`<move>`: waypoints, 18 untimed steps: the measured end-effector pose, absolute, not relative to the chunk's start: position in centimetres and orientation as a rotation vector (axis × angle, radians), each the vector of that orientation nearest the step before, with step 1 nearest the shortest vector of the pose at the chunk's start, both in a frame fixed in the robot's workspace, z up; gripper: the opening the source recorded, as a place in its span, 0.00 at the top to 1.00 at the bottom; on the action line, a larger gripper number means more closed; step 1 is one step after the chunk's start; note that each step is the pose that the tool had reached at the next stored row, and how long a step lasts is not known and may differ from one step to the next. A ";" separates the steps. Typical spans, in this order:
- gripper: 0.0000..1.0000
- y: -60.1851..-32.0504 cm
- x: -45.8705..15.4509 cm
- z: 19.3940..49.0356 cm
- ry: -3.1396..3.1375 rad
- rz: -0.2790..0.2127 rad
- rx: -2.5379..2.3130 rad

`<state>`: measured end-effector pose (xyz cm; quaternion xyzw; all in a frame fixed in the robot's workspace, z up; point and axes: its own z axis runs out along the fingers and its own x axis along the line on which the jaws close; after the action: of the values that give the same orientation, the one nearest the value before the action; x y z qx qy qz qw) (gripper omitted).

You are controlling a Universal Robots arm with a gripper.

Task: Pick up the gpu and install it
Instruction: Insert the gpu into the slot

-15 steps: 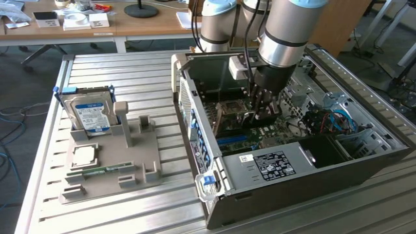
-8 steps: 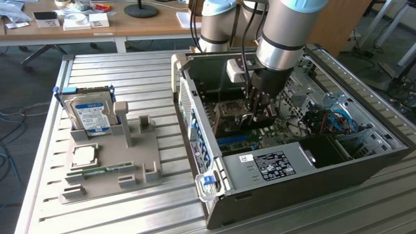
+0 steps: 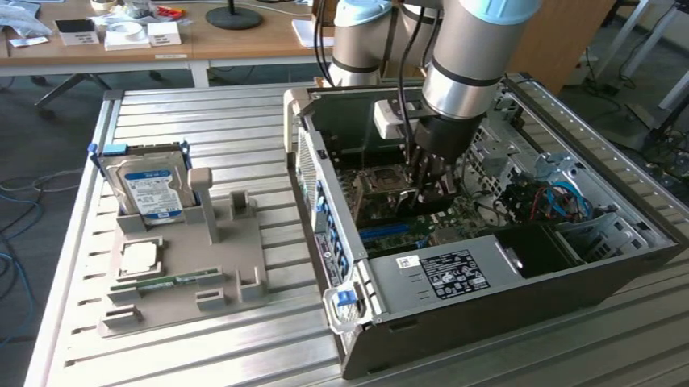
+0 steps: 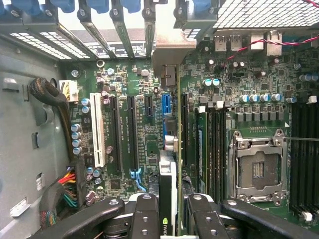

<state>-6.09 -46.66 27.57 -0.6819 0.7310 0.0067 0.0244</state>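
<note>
Gripping the gpu (image 4: 168,181), the fingers (image 4: 147,218) are clenched on its edge inside the computer case (image 3: 485,322). The card stands edge-on over the motherboard (image 4: 134,89).

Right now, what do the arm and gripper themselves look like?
The arm is a round silver-grey tube with pale blue joint caps and a black band near the wrist. Black cables run down beside it, past a small white box. The gripper is black, its jaws thick, rounded and studded with screws.

The gpu (image 4: 168,185) stands edge-on over the motherboard (image 4: 133,74), inside the case (image 3: 485,322).
</note>
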 end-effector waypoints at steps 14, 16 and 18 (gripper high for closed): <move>0.73 -46.7 -6.9 27.6 2.261 0.021 -2.110; 0.73 -46.7 -6.9 27.6 2.261 0.021 -2.110; 0.73 -46.7 -6.9 27.6 2.261 0.021 -2.110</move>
<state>-6.89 -46.66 27.55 -0.6819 0.7310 0.0068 0.0245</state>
